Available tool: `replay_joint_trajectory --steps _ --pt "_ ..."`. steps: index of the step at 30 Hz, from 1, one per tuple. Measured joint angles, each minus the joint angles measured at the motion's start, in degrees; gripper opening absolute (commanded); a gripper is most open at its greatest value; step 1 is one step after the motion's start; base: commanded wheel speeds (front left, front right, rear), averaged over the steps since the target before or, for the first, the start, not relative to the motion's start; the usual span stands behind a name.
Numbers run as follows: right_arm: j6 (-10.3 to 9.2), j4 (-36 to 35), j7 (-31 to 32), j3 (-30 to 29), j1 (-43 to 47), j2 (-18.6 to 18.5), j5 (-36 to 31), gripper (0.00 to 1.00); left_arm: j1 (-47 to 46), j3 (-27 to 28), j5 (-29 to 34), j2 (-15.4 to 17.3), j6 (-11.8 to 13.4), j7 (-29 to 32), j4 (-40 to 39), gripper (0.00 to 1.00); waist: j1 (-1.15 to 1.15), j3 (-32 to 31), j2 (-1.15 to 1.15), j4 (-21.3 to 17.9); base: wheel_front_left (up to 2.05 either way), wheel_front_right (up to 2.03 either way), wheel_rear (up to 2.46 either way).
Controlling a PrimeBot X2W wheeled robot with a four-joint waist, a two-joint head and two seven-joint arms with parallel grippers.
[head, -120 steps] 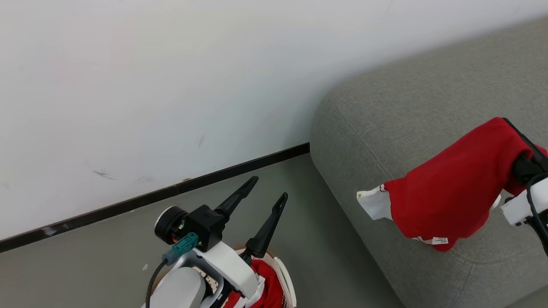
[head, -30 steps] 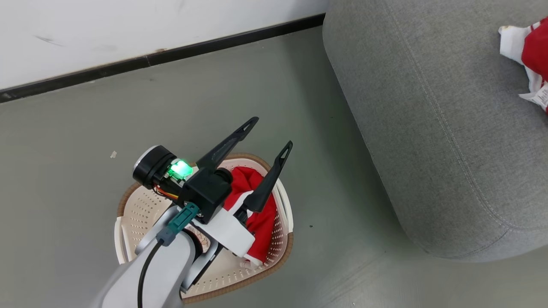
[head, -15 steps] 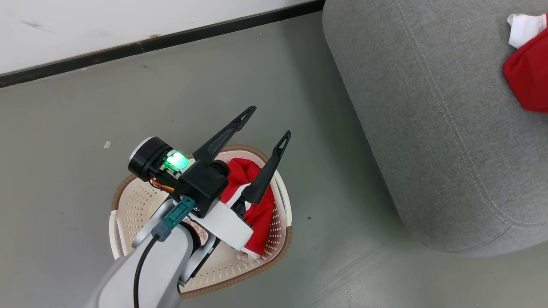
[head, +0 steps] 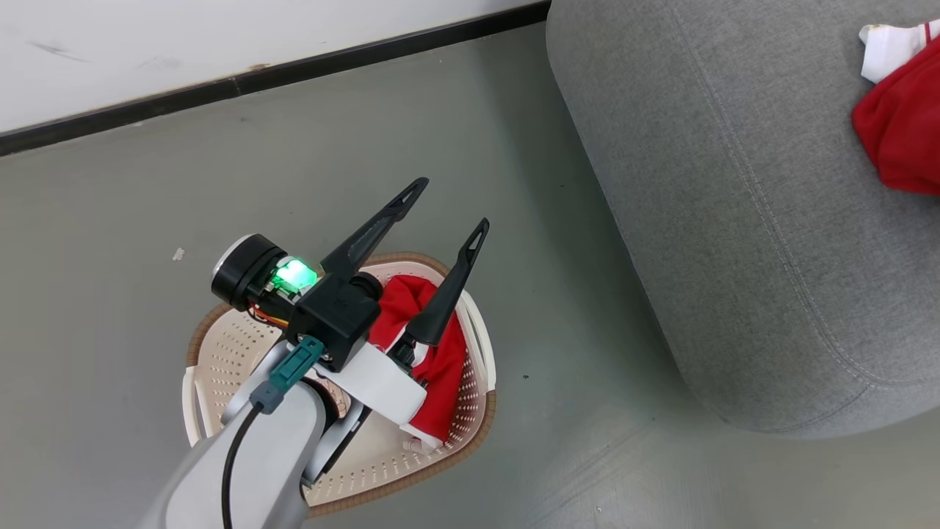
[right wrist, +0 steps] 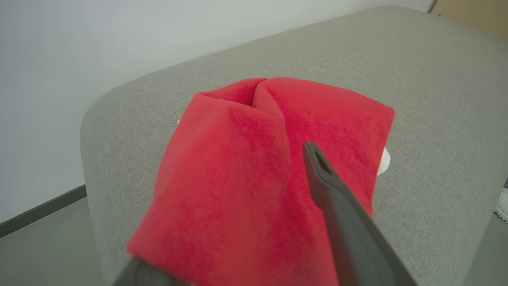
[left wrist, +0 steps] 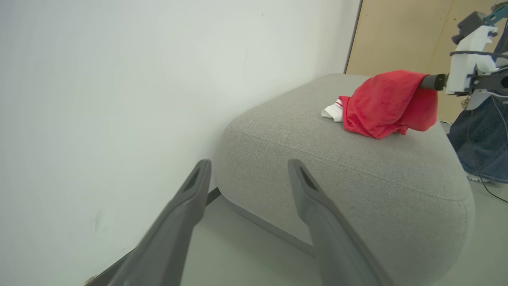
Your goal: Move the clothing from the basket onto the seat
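One piece of red clothing [left wrist: 383, 105] with a white end lies on the grey seat [left wrist: 357, 174]. Its upper fold still hangs over one finger of my right gripper [right wrist: 254, 149]. The other finger [right wrist: 329, 186] is bare and stands apart, so this gripper is open. The same garment appears at the head view's right edge [head: 896, 139]. More red and white clothing [head: 440, 364] lies in the cream basket [head: 235, 353] on the floor. My left gripper [head: 444, 213] hovers open and empty above the basket; its fingers [left wrist: 198, 186] point toward the seat.
The basket stands on grey floor [head: 110, 220] near a white wall with a black baseboard [head: 294, 66]. The seat's rounded corner [head: 734, 367] is to the right of the basket. A person's leg in blue jeans [left wrist: 480, 147] stands beyond the seat by a wooden panel [left wrist: 397, 35].
Four seconds ago the right gripper carried the red garment above the seat; now it rests there. The head camera has tilted down to the basket. The left gripper stays open.
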Motion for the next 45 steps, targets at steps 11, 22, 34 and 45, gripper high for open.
replay_joint_trajectory --steps 11,22,34,45 --pt "0.0 -6.4 -0.2 5.4 3.7 2.8 -0.6 1.0 0.0 0.8 -0.5 -0.3 0.2 -1.7 1.2 1.0 0.0 -1.3 0.0 -1.6 0.0 0.0 0.0" --pt "0.0 -14.0 -0.2 9.3 11.6 4.9 1.1 1.0 0.1 2.1 -1.2 -0.4 0.9 -3.6 2.7 1.0 0.0 -3.5 0.0 -3.9 0.0 0.0 0.0" --pt "0.0 -25.7 -0.2 13.0 16.1 4.8 1.4 1.0 2.3 5.1 -2.3 0.2 2.0 -5.4 4.9 1.0 0.0 -7.4 0.0 -5.3 0.0 0.0 0.0" --pt "0.0 -33.9 -0.2 17.3 16.1 4.4 -1.9 1.0 7.0 10.0 -4.3 0.6 5.1 -6.7 7.7 1.0 0.0 -11.6 0.0 -3.8 0.0 0.0 0.0"
